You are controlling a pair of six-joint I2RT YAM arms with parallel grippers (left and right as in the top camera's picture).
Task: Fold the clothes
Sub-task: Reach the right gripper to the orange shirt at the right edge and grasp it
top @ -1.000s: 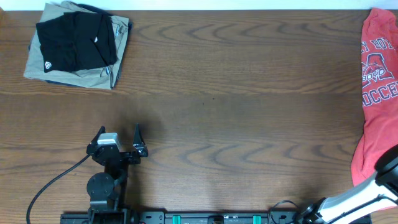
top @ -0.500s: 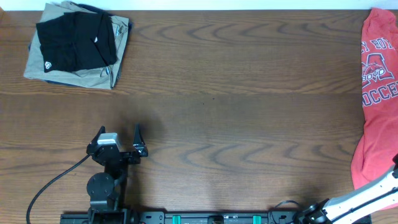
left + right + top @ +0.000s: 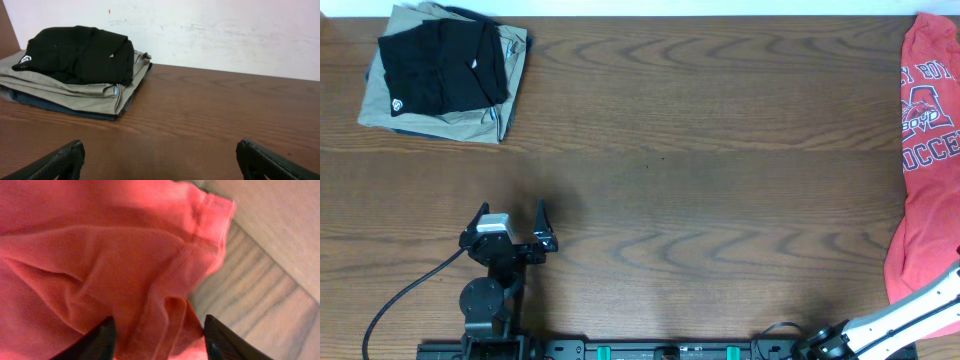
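Three folded garments sit stacked at the far left corner of the desk: a black garment with a small white logo on top, a khaki garment under it, and a dark blue layer at the bottom that my left wrist camera shows most plainly. That pile is well apart from the red-orange T-shirt, which lies at the right edge of the desk and runs partly out of the overhead view, its white-and-blue lettering facing up. Bare wood lies between them, and nothing blocks the way.

My left end effector is at the near left, released with its fingers spread wide, touching nothing, its cable trailing off to the left. It points at the pile and the pale wall behind it.

Compared with a second ago, my right arm has slid further right. Its dark wrist has left the overhead view and only the white link shows. The left arm, the pile and the T-shirt lie as they did.

Only the right wrist camera shows my right end effector. It is down on the T-shirt near a stitched hem, with a raised ridge of cloth between the fingers. Whether they have clenched on it, I cannot tell.
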